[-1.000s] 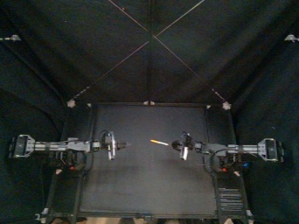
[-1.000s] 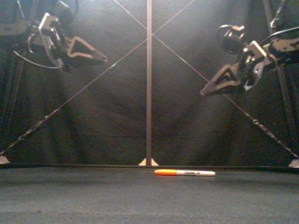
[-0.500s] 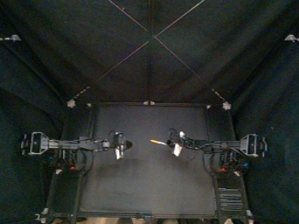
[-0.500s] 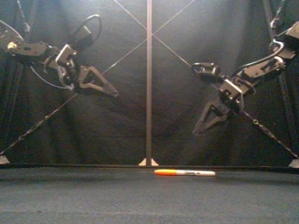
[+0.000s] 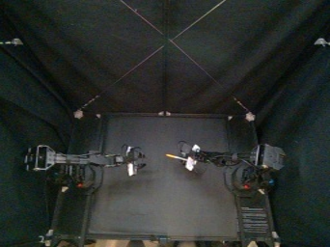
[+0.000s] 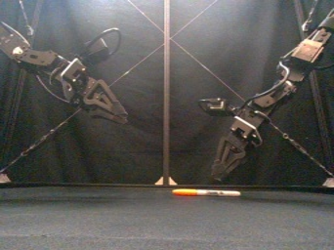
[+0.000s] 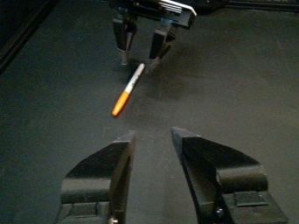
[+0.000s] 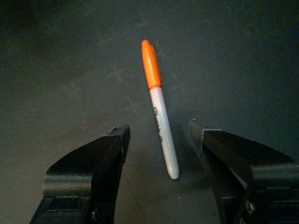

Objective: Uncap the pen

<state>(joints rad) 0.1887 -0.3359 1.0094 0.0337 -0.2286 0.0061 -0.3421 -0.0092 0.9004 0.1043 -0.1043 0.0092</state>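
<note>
Right jaws: wide open, nothing in them. The right gripper [image 8: 156,131] hangs just above the pen [image 6: 206,192], one jaw on either side of the white barrel [image 8: 166,144]. Going by the front view it's not touching.
Left jaws: spread open too, and empty. The left gripper [image 7: 152,134] is up in the air, higher than the right one, and tilted down toward the pen.
Pen: lying flat on the black table [image 5: 142,207], roughly mid-table, between the two grippers.
Cap: the orange cap [image 8: 149,63] is on the pen, and that end points to the left arm's side.
Arms: one in from each side, the right reaching lower.
</note>
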